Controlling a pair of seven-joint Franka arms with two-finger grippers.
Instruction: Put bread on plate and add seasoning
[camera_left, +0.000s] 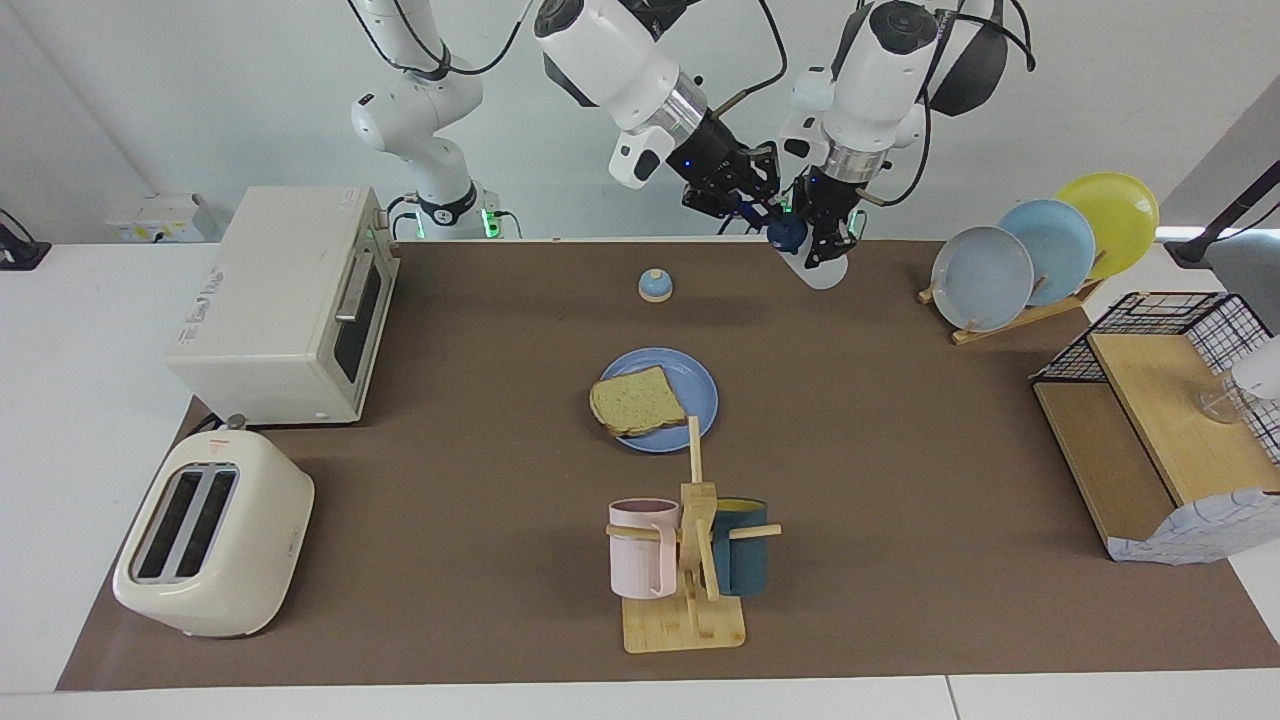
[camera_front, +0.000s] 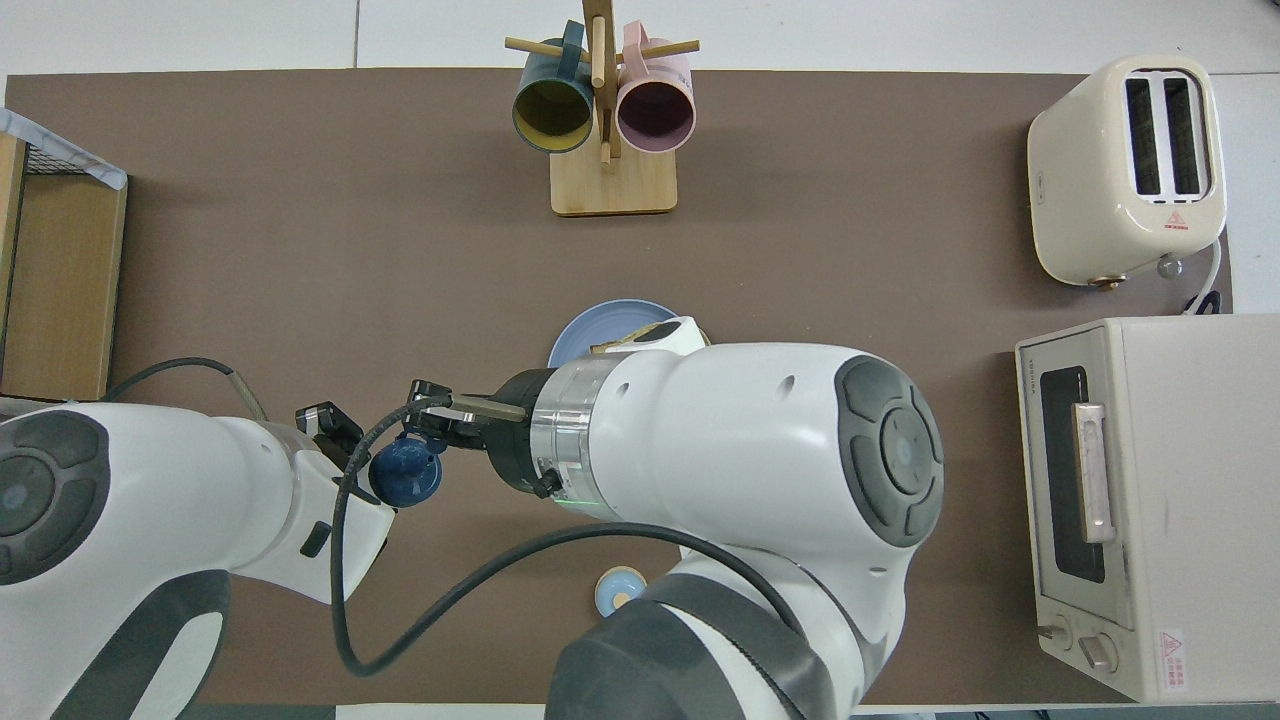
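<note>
The bread (camera_left: 637, 400) lies on the blue plate (camera_left: 693, 383) at the middle of the mat. In the overhead view the plate (camera_front: 590, 338) shows only partly and my right arm covers most of the bread. My left gripper (camera_left: 826, 238) is shut on the seasoning bottle (camera_left: 826, 270) and holds it tilted in the air over the mat's edge by the robots. Its navy cap (camera_left: 788, 234) points toward the right arm and also shows in the overhead view (camera_front: 405, 474). My right gripper (camera_left: 766, 207) is right beside the cap; I cannot tell whether it touches it.
A small blue bell (camera_left: 654, 285) sits nearer the robots than the plate. A mug rack (camera_left: 688, 560) stands farther out. An oven (camera_left: 280, 300) and a toaster (camera_left: 215, 545) are at the right arm's end. A plate rack (camera_left: 1040, 250) and a wire shelf (camera_left: 1160, 430) are at the left arm's end.
</note>
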